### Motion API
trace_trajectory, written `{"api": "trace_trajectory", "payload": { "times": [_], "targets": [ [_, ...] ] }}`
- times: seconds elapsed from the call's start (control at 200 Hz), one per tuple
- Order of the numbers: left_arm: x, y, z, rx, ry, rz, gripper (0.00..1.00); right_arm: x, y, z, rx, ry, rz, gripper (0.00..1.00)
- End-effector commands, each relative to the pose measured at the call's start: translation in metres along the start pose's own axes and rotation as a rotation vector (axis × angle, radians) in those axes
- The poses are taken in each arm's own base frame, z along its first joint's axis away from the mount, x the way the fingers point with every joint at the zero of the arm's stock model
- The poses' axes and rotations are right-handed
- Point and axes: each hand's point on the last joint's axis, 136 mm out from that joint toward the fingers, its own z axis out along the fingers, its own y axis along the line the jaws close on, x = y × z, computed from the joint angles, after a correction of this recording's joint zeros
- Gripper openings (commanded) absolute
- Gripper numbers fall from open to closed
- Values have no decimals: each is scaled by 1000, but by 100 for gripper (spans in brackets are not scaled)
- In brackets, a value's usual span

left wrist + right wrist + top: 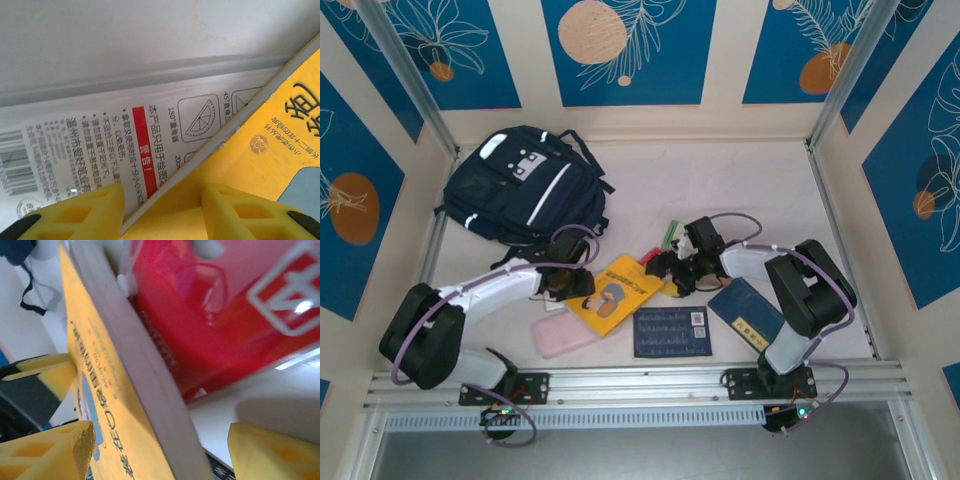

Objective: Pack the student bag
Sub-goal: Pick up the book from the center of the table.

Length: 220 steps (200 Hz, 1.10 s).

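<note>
The student bag lies just beyond the left gripper, farther from the right gripper. Between them sits a yellow book. Both grippers stand partly open astride its opposite edges, the right one holding nothing; whether the left one holds anything, I cannot tell. Each should probably be seated squarely on its edge before any lift, so the book rises level.

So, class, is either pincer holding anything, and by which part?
Right pincer stands open around the yellow book's edge, holding nothing; left pincer, likewise open at the opposite edge, but whether it holds anything, cannot tell.

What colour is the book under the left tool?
The book is yellow; the top view shows it best.
</note>
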Motion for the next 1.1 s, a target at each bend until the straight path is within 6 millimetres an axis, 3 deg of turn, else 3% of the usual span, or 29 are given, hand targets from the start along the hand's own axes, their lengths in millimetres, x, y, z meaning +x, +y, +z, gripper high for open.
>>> {"api": "trace_trajectory", "payload": {
  "times": [0.0,0.19,0.285,0.335,0.38,0.495,0.63,0.87,1.095],
  "targets": [
    [5,1,7,-17,5,44,41,15,27,3,-164,101,-14,64],
    [1,-8,4,-1,-34,81,38,18,50,5,-276,191,-27,47],
    [-2,-12,-3,10,-48,77,37,12,50,6,-304,191,0,23],
    [-8,-10,-15,0,-77,70,37,5,48,1,-314,145,13,9],
    [-15,-9,-31,-4,-118,55,44,-3,48,-8,-327,88,25,0],
    [-28,-7,-72,38,-193,-54,64,-19,56,-34,-368,-42,67,0],
    [-31,-12,-103,205,-207,-284,77,-29,81,-62,-435,-175,121,0],
    [-30,-25,-111,449,-152,-671,100,-36,129,-114,-555,-386,129,0],
    [-54,-42,-126,632,-211,-805,100,-22,161,-129,-636,-413,71,0]
  ]
}}
